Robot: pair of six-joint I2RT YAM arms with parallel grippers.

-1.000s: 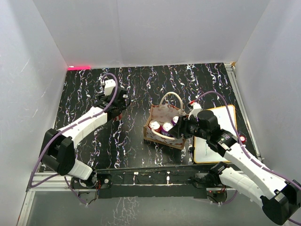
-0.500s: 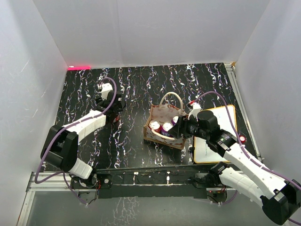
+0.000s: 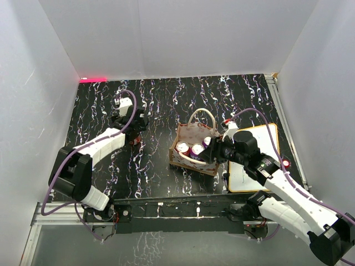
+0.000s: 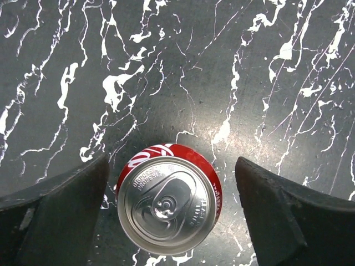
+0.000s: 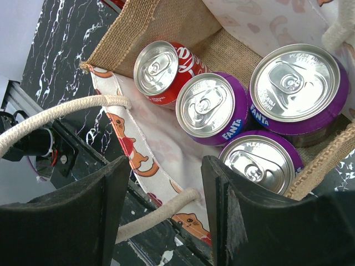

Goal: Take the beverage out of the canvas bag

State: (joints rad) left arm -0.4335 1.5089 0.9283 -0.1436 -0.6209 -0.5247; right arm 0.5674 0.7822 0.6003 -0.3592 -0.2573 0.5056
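A red beverage can (image 4: 166, 205) stands upright on the black marbled table. My left gripper (image 4: 171, 188) is open around it, with a finger on each side and a small gap to the can. The top view shows that gripper (image 3: 135, 132) left of the canvas bag (image 3: 186, 160). Inside the bag (image 5: 144, 149) stand one red can (image 5: 158, 69) and three purple Fanta cans (image 5: 211, 108). My right gripper (image 5: 166, 185) is open, straddling the bag's near wall and a rope handle (image 5: 155, 213); one finger sits inside beside a Fanta can (image 5: 258, 160).
A white orange-rimmed board (image 3: 252, 166) lies right of the bag, under my right arm. White walls close in the table on three sides. A metal rail (image 3: 166, 208) runs along the near edge between the arm bases.
My left arm drew in and came down with the red can, then the jaws opened and let it go on the table. My right arm and the bag have not moved.
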